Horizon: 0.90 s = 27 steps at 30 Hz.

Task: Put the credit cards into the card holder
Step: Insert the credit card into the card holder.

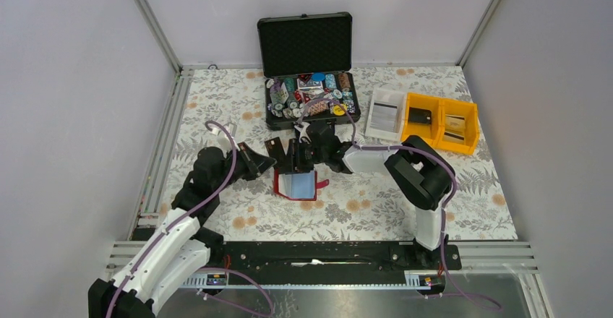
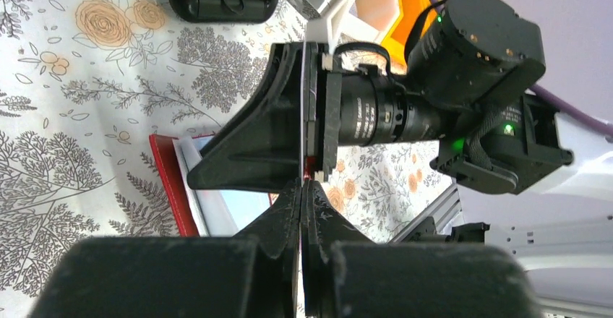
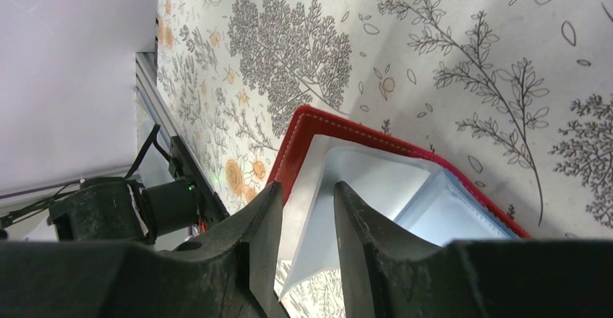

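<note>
The dark red card holder (image 1: 278,185) (image 3: 340,123) (image 2: 165,181) lies open on the floral cloth, with pale blue, see-through plastic sleeves inside. My right gripper (image 1: 301,160) (image 3: 307,189) hangs over it with its fingers apart. A white leaf (image 3: 322,217) of the holder stands loosely between them. My left gripper (image 1: 266,162) (image 2: 301,185) is shut just left of the holder. It pinches a brownish credit card (image 1: 274,147) that stands upright and shows only edge-on in the left wrist view.
A black hard case (image 1: 306,43) with poker chips (image 1: 311,95) stands open behind the holder. A white tray (image 1: 385,114) and yellow bins (image 1: 442,121) sit at the back right. Metal rails (image 1: 325,253) border the near edge, and grey walls enclose the table.
</note>
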Each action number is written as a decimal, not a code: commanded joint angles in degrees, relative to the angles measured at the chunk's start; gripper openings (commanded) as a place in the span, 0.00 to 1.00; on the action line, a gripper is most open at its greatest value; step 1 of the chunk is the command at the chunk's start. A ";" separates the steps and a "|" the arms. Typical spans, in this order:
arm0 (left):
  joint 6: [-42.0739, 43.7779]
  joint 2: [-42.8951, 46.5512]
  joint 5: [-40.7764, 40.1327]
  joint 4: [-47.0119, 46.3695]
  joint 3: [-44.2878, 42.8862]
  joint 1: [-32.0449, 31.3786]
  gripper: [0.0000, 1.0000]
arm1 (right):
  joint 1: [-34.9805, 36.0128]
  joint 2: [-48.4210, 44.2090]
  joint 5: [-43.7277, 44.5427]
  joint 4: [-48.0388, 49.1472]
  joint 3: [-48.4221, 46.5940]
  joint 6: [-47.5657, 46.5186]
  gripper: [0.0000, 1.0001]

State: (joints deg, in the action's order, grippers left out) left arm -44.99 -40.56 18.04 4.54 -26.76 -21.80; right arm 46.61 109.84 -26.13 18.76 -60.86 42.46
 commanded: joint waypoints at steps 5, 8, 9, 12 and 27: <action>2.78 6.70 5.46 -4.28 5.85 0.40 0.00 | 1.02 4.54 2.48 -0.20 -4.62 2.46 0.45; 1.59 10.10 6.23 -5.72 8.65 0.27 0.00 | 1.02 5.60 2.81 -0.24 -5.04 3.27 0.47; 1.17 11.15 6.32 -5.76 9.44 0.27 0.00 | 1.03 5.86 2.91 -0.13 -5.04 3.51 0.47; -0.23 12.83 6.09 -5.01 11.29 0.27 0.00 | 1.03 6.54 3.33 -0.11 -5.35 3.77 0.48; -2.48 3.15 4.79 -4.62 13.74 0.21 0.00 | 1.03 8.94 3.95 -2.72 -8.47 3.60 0.54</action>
State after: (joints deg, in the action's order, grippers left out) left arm -47.03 -34.74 23.44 2.83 -13.34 -21.71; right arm 46.98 117.73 -23.14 16.95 -66.92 45.95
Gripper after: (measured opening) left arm 0.019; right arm 0.535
